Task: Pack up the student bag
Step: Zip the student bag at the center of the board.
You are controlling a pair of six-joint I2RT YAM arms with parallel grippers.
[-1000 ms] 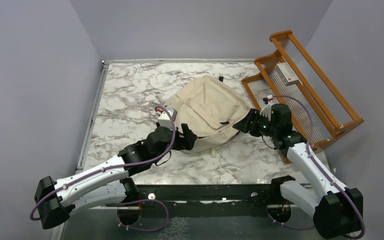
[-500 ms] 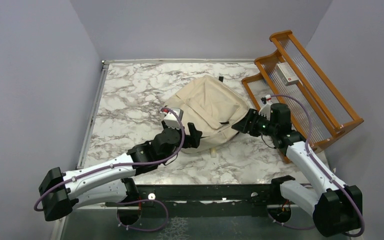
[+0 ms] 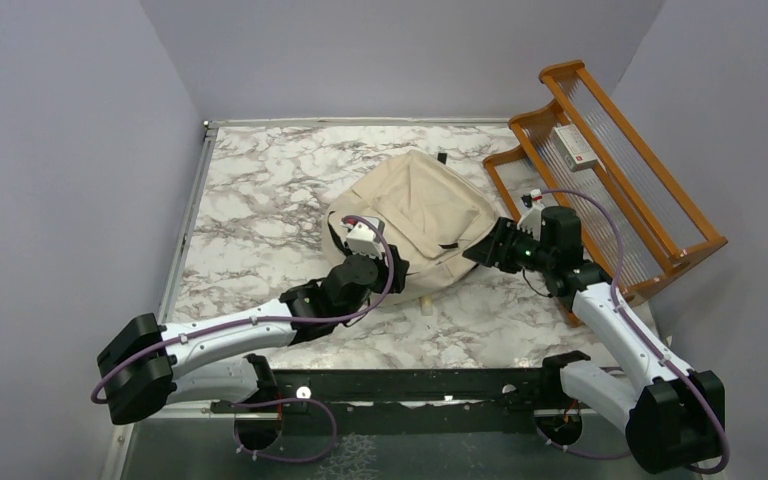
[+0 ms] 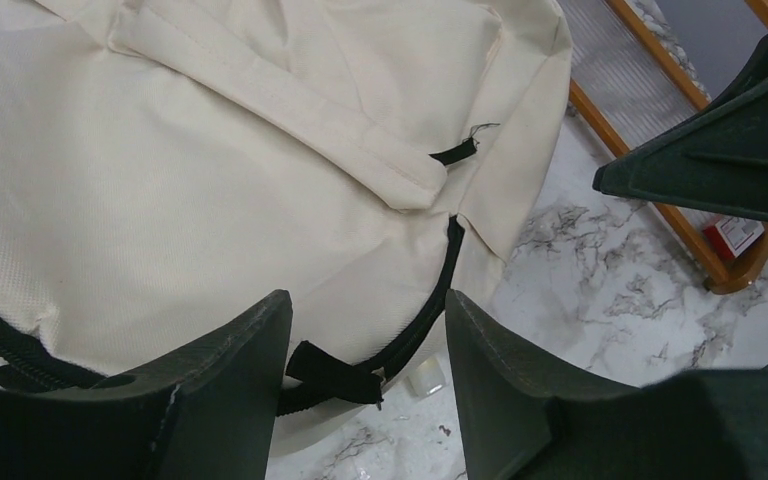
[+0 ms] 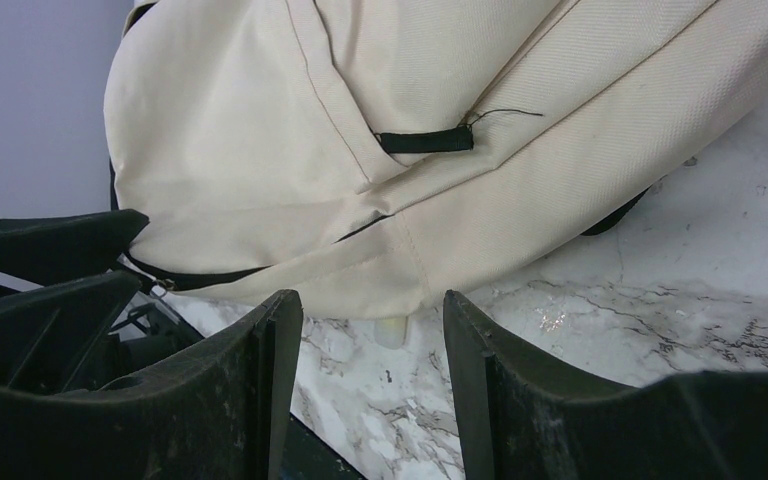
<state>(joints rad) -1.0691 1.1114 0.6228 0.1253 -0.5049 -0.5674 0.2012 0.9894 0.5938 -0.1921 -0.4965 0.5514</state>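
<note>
Left fingers [image 4: 225, 400] stand apart, framing the black zipper tab [image 4: 332, 374] of the large cream fabric backpack [image 3: 415, 210]; right fingers [image 5: 550, 400], parted and empty, face its opposite edge.

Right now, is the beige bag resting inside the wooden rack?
No, the student bag lies on the marble table, beside the wooden rack.

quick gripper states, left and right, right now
Left gripper: open, holding nothing, at the student bag's zipper.
Right gripper: open, holding nothing.
</note>
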